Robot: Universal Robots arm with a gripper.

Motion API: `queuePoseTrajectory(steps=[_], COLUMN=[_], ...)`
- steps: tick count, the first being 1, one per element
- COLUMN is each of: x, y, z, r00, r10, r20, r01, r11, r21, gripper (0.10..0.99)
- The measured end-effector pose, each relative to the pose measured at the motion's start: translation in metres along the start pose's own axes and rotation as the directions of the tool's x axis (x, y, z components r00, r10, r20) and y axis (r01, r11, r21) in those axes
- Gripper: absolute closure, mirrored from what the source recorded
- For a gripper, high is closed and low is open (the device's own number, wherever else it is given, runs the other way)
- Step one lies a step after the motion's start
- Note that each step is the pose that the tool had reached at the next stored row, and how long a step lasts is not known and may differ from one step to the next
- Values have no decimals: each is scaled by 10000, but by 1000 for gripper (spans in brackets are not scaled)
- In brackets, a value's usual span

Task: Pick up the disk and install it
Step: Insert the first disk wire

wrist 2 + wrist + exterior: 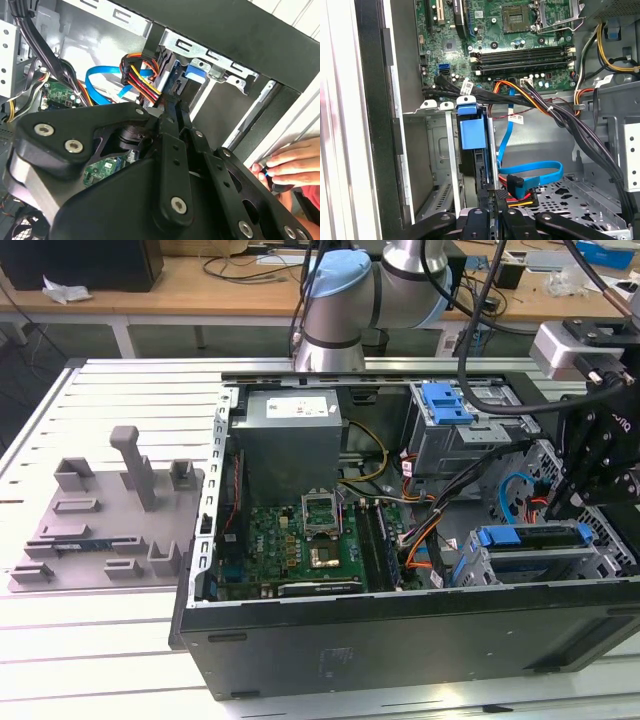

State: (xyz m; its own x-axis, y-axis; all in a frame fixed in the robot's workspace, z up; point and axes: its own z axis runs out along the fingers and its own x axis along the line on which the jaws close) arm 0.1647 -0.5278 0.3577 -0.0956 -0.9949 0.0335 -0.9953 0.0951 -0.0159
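blue flat cable (545, 171) and black wire bundle (570, 125) cross beside the grey metal drive cage (432, 106); one slot (422, 162) stands free.

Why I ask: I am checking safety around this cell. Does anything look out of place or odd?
Yes. In the second wrist view a person's hands are at the right edge, beyond the open computer case and away from the claw. A hand in the arm's view looks out of place. Nothing looks spilled or damaged.
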Motion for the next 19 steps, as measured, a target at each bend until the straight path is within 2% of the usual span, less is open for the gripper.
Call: queuePoseTrajectory(steps=[19], x=[54], y=[-45], z=[10], r00=[10000], r10=[1], r20=[49], r01=[-1], r11=[10000], r21=[-5], gripper=[922])
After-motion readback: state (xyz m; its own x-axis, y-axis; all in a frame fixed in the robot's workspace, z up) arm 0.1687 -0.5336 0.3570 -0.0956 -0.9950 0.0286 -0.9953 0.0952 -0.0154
